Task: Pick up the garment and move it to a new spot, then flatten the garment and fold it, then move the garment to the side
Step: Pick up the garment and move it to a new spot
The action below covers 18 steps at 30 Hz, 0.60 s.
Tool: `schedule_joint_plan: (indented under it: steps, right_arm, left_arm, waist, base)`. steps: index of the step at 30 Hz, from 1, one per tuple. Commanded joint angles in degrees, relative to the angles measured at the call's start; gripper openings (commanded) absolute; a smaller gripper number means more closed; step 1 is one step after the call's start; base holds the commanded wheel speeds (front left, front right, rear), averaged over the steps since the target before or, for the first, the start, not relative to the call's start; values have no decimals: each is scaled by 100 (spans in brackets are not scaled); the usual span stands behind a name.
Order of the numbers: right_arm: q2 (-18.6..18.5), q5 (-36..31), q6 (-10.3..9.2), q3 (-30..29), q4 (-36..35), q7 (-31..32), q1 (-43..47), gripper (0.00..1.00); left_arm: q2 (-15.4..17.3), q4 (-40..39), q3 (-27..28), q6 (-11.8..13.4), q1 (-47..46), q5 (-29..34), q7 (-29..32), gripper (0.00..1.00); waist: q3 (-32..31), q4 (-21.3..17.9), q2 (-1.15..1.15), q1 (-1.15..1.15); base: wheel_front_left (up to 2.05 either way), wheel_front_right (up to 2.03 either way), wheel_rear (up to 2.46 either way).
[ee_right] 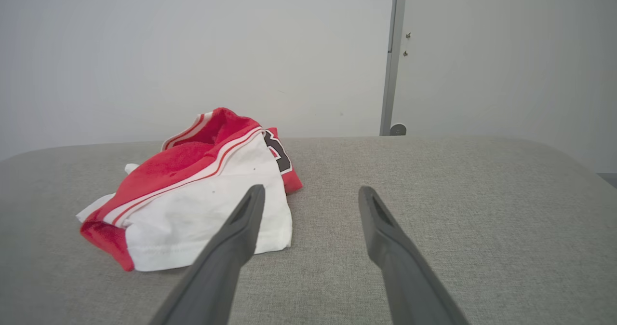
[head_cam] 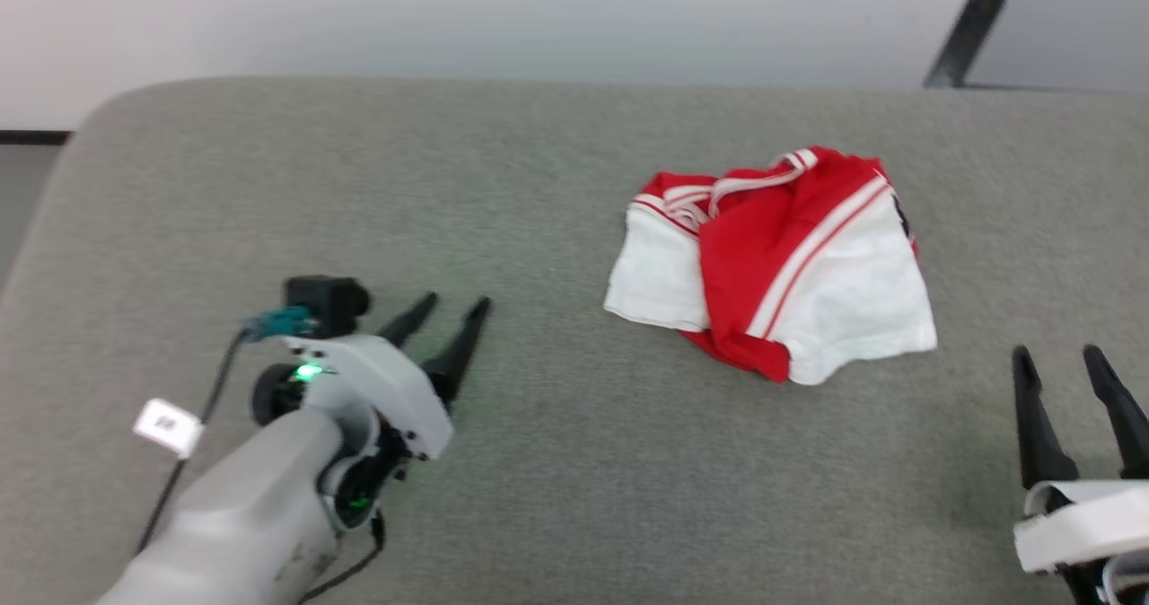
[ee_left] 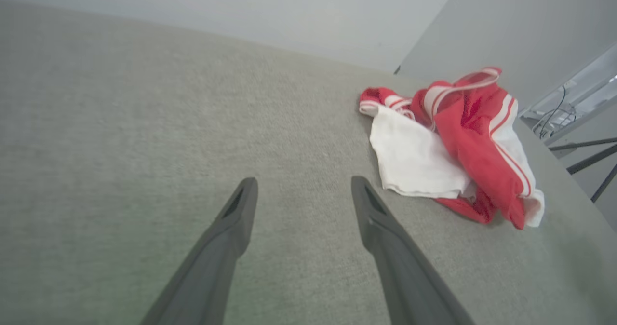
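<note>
The garment [head_cam: 772,264] lies bunched right of centre in the head view, white panels outward and red folds between, with a black mark [ee_right: 278,154] at one edge. The left gripper [head_cam: 458,302] at lower left is well apart from it and the right gripper [head_cam: 1055,354] at lower right is near it; both stand released and empty. Picking up looks like the step in hand: pinch a raised red ridge, not a flat hem, so the fingers catch cloth rather than padding. The grey woven surface [head_cam: 359,183] has rounded corners; a pale wall [head_cam: 449,13] stands behind it
</note>
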Motion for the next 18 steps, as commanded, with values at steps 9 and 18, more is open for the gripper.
schedule_joint_plan:
  steps: [9,18]
  right_arm:
    - [-32,-81,-4,-328,-382,239,528,100]
    - [17,-108,-4,-438,-516,323,661,100]
  left_arm:
    - [349,-1512,2256,808,1816,1857,-22,100]
    - [321,-3220,3789,1550,3489,3917,-23,100]
  waist:
    - [-477,532,0,0]
    - [-612,424,0,0]
  base:
    - [0,0,0]
    - [0,0,0]
